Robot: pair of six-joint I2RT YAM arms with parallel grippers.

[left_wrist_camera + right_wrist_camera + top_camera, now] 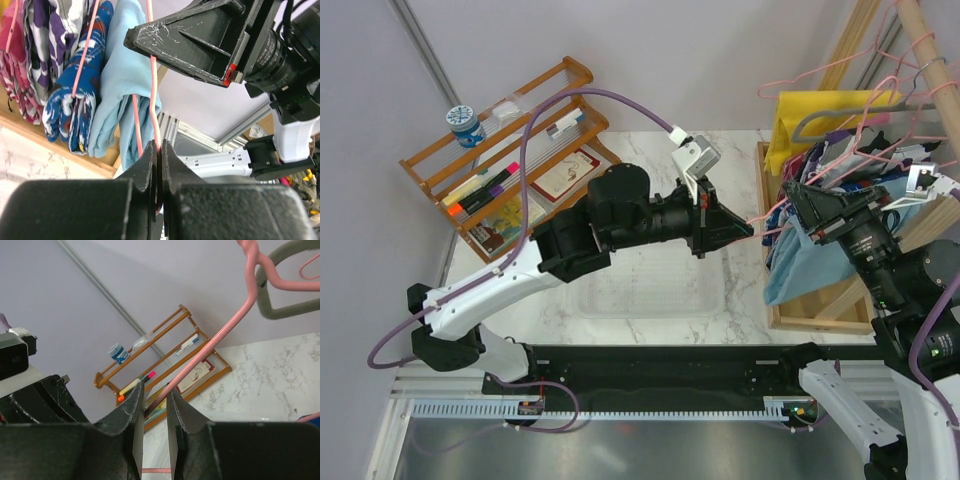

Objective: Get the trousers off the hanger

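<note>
The light sky-blue trousers (798,268) hang on the pink wire hanger (770,213) in the clothes rack at the right. In the left wrist view the trousers (125,65) drape beside the hanger's wire (152,90). My left gripper (748,228) reaches right and is shut on that wire (159,148) at its lower end. My right gripper (798,200) sits at the hanger's upper part. In the right wrist view its jaws (154,390) stand a little apart, with the hanger's pink wire (225,330) running between them against the right finger (175,400).
A wooden rack frame (765,250) holds a yellow cloth (810,125), patterned clothes (75,100), a grey hanger (280,315) and more pink hangers. A clear tray (650,290) lies on the marble table. A wooden shelf (510,150) with pens and a blue jar (466,125) stands far left.
</note>
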